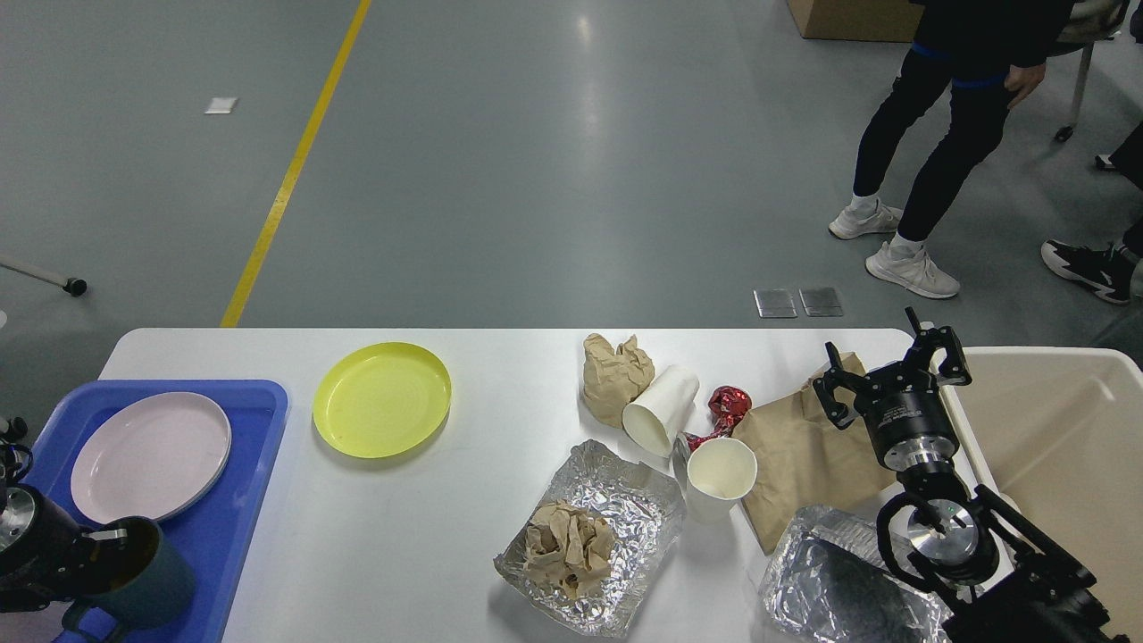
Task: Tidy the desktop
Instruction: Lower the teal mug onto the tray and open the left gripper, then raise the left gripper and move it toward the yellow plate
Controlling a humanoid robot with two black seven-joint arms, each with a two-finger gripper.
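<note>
Surface (pixel 500 375): white, spans frame middle. Left gripper (pixel 98 546), lower left: fingers clasp mug (pixel 143 580) over blue tray (pixel 237 500). Right gripper (pixel 888 375), right: fingers spread, empty; label unreadable.

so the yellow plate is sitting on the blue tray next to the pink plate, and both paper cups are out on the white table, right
Not quite. The head view shows the yellow plate lying on the white desktop, just right of the blue tray, not on it. Only the pink plate sits on the tray. Both paper cups, one tipped over and one upright, are on the table as you said.
</note>
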